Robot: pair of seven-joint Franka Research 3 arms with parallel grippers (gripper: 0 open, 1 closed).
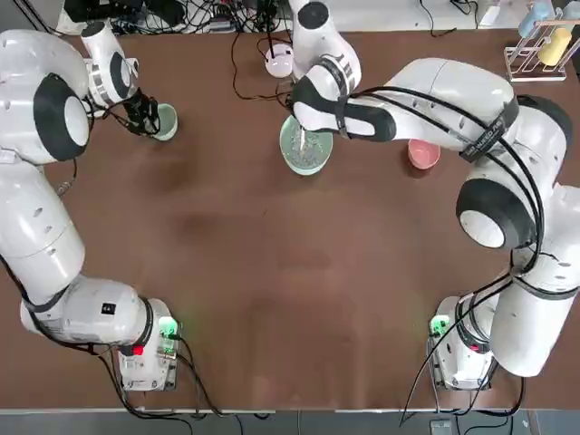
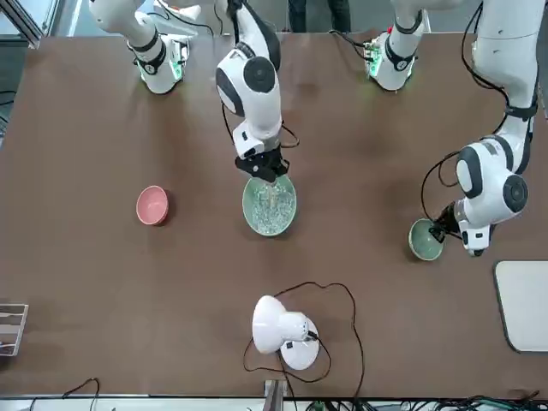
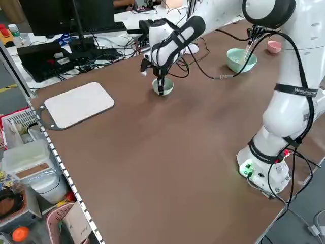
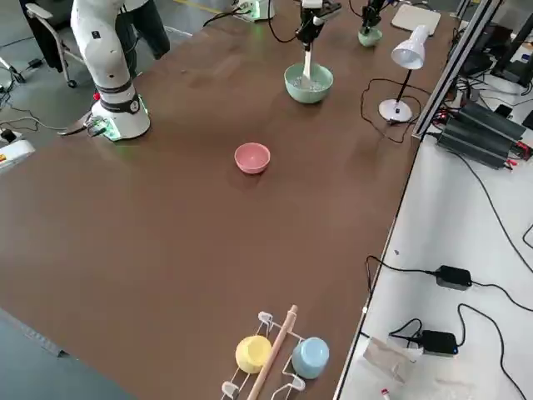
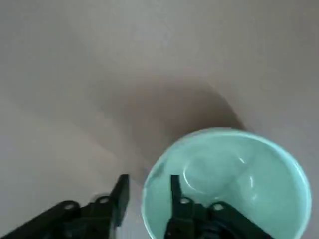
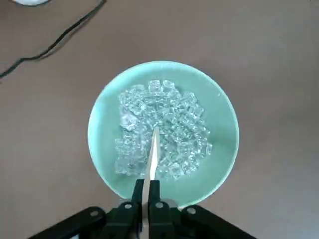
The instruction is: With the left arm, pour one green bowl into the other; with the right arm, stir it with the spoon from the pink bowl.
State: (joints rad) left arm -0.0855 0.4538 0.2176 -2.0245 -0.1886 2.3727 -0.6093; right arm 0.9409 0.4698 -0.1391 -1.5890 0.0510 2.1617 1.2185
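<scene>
Spoon clamped in right hand; left hand parted astride small bowl rim; lamp near.

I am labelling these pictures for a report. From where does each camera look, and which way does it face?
Top: overhead; both arms, large green bowl.
Front: across the table, facing both arms.
Left side: raised, near small green bowl.
Right side: raised, near pink bowl.
Left wrist: left gripper straddling the small bowl's rim.
Right wrist: right gripper, spoon.
All table views share the large bowl.

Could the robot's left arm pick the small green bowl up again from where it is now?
Probably yes: the left gripper has its jaws apart astride the rim of the small green bowl, which stands upright on the table with nothing crowding it.
</scene>
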